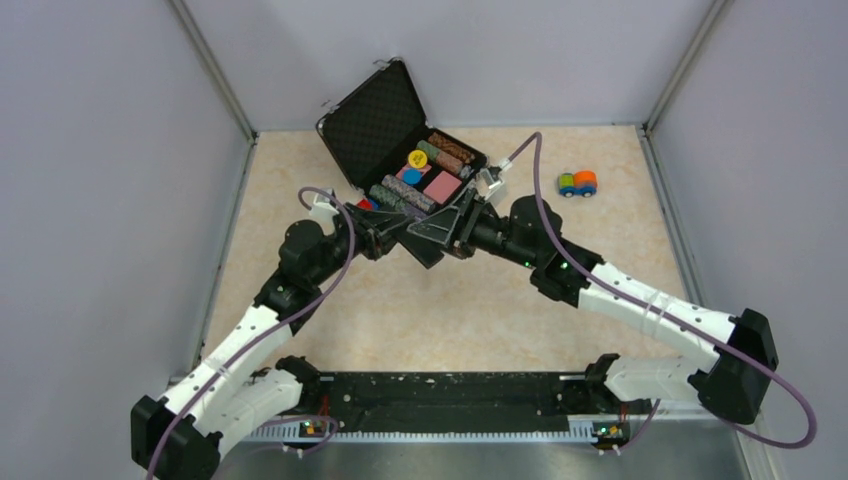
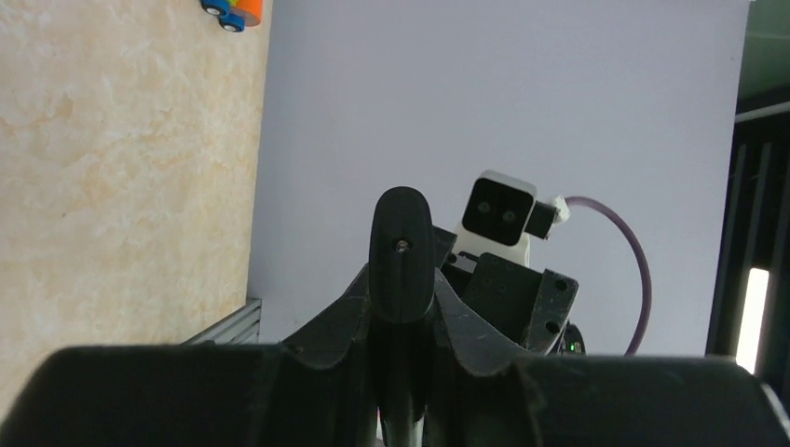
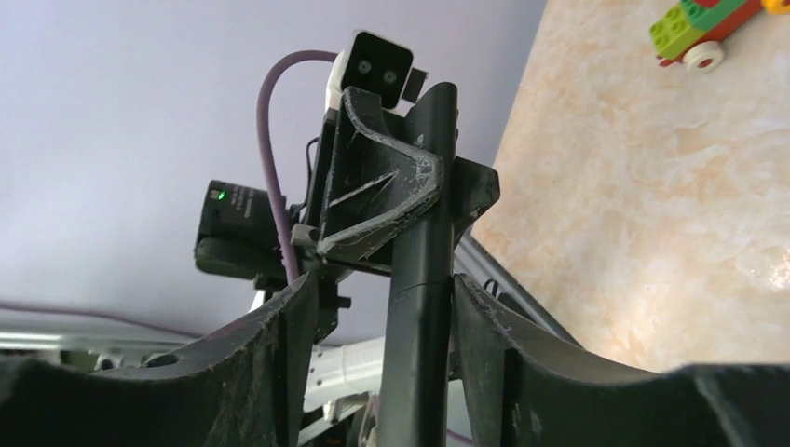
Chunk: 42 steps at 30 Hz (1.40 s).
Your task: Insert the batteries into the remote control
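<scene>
— Where is the remote control [image 2: 402, 244]?

— Up in the air, over the middle of the table [image 1: 480, 310]. The two arms meet there, and the black bar runs between both claws.

— Does the left gripper [image 2: 402, 291] have it?

— Yes. Its fingers sit tight against the bar on both sides, and the rounded end sticks out past them.

— And the right gripper [image 3: 384, 284]?

— The bar passes between its fingers too. One finger [image 3: 484, 326] lies right against it, but there is a gap between the bar and the other finger [image 3: 289, 335]. I cannot tell whether that claw is really gripping.

— What else is on the table?

— A black case [image 1: 375, 125] lies open just behind the claws. Its foam-lined lid is tilted back and there are poker chips [image 1: 430, 170] inside. A small toy car [image 1: 577, 183] sits to the right, well apart from the arms.
</scene>
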Tool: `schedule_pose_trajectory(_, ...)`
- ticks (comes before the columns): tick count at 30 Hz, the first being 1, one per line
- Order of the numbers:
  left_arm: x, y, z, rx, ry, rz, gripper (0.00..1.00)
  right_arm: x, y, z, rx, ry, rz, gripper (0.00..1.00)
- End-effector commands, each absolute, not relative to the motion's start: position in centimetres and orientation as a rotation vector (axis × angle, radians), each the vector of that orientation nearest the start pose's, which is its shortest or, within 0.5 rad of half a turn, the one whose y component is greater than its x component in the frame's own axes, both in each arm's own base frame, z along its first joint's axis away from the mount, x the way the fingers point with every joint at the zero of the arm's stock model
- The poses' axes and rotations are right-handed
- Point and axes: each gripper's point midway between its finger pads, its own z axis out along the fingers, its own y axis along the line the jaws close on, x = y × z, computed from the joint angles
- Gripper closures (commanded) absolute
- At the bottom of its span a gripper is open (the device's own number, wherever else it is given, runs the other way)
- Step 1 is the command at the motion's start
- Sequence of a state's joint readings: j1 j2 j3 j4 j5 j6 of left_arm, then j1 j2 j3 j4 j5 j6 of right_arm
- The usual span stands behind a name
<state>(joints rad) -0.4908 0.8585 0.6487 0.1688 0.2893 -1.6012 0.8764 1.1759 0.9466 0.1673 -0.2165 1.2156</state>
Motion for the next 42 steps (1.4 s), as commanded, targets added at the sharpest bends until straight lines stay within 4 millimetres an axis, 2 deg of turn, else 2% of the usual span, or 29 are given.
schedule_pose_trajectory(1, 25.5, -22.9, 32.8, -0.894, 1.721, -1.800, 1.00, 20.9, 36.9, 34.5, 0.129, 1.891, 1.587, 0.49)
schedule_pose_trajectory(6, 25.8, -22.8, 32.7, -0.946, 1.702, -1.815, 1.00, 20.9, 37.3, 33.4, 0.133, 1.920, 1.549, 0.51)
schedule_pose_trajectory(16, 25.1, -24.2, 32.8, -0.939, 1.736, -1.928, 1.00, 21.3, 38.1, 33.4, 0.135, 1.899, 1.563, 0.55)
schedule_pose_trajectory(26, 23.9, -24.7, 32.9, -0.889, 1.760, -1.973, 1.00, 21.5, 38.7, 32.6, 0.155, 1.914, 1.579, 0.72)
schedule_pose_trajectory(36, 22.8, -25.9, 35.3, -0.821, 1.725, -2.098, 1.00, 22.0, 39.8, 32.6, 0.154, 1.916, 1.599, 0.74)
schedule_pose_trajectory(38, 22.9, -26.0, 34.7, -0.812, 1.751, -2.057, 1.00, 21.9, 39.7, 32.8, 0.151, 1.914, 1.597, 0.69)
schedule_pose_trajectory(42, 23.7, -25.3, 32.5, -0.821, 1.791, -1.890, 1.00, 21.4, 38.1, 33.4, 0.157, 1.903, 1.573, 0.44)
